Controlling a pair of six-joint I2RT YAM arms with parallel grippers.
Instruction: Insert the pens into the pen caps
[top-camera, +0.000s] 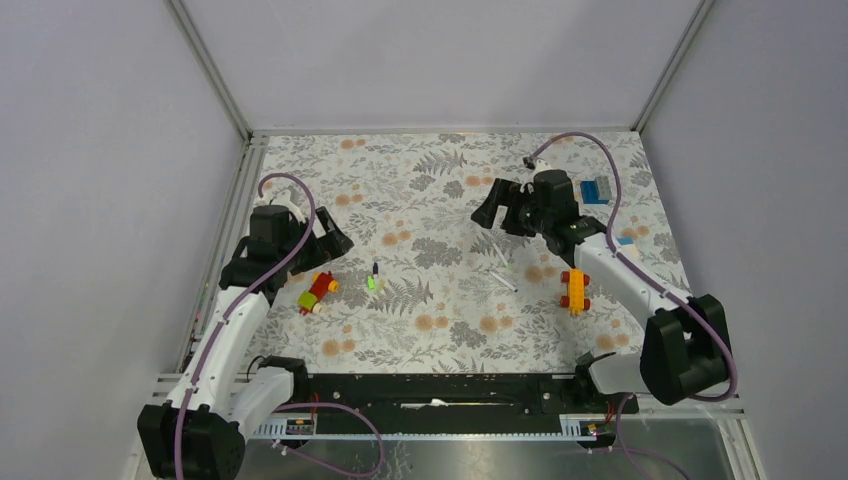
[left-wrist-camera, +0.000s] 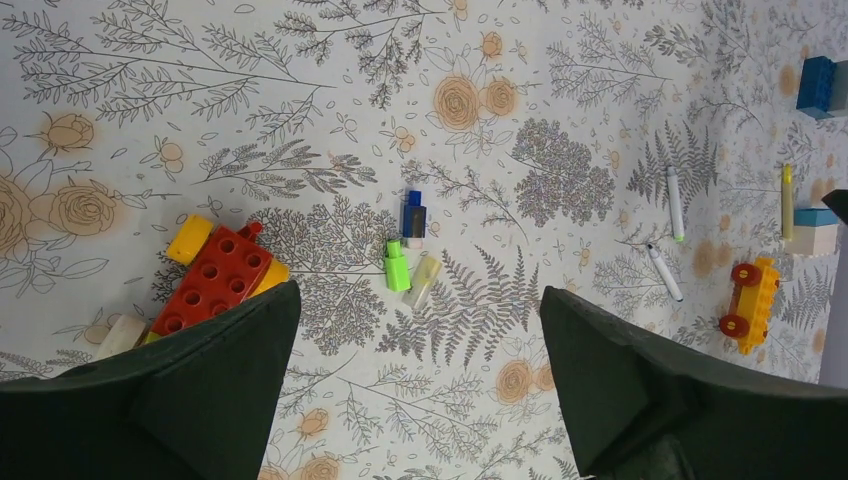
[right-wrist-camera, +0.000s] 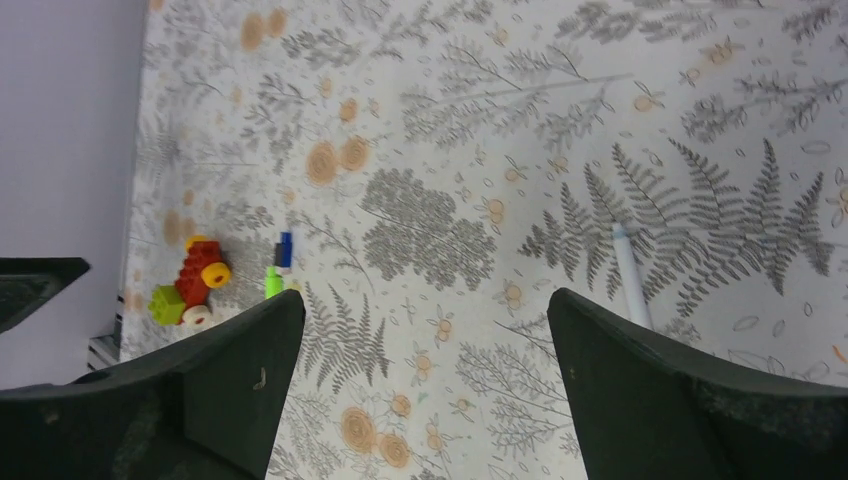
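A dark blue cap (left-wrist-camera: 413, 215), a bright green cap (left-wrist-camera: 397, 266) and a pale yellowish cap (left-wrist-camera: 424, 280) lie close together on the floral mat. They also show in the top view (top-camera: 373, 277). Two white pens (left-wrist-camera: 675, 202) (left-wrist-camera: 664, 272) and a yellowish pen (left-wrist-camera: 787, 200) lie further right. Both white pens show in the top view (top-camera: 503, 278) and one in the right wrist view (right-wrist-camera: 630, 290). My left gripper (top-camera: 330, 242) (left-wrist-camera: 420, 300) is open and empty, above and left of the caps. My right gripper (top-camera: 500, 215) (right-wrist-camera: 426, 300) is open and empty, above the mat behind the pens.
A red-yellow-green toy brick cluster (top-camera: 318, 292) (left-wrist-camera: 215, 280) lies just left of the caps. A yellow toy car (top-camera: 574, 290) (left-wrist-camera: 750, 300) sits right of the pens. Blue bricks (top-camera: 598, 190) (left-wrist-camera: 820, 85) and a white-blue brick (left-wrist-camera: 812, 230) lie at the far right. Walls enclose the mat.
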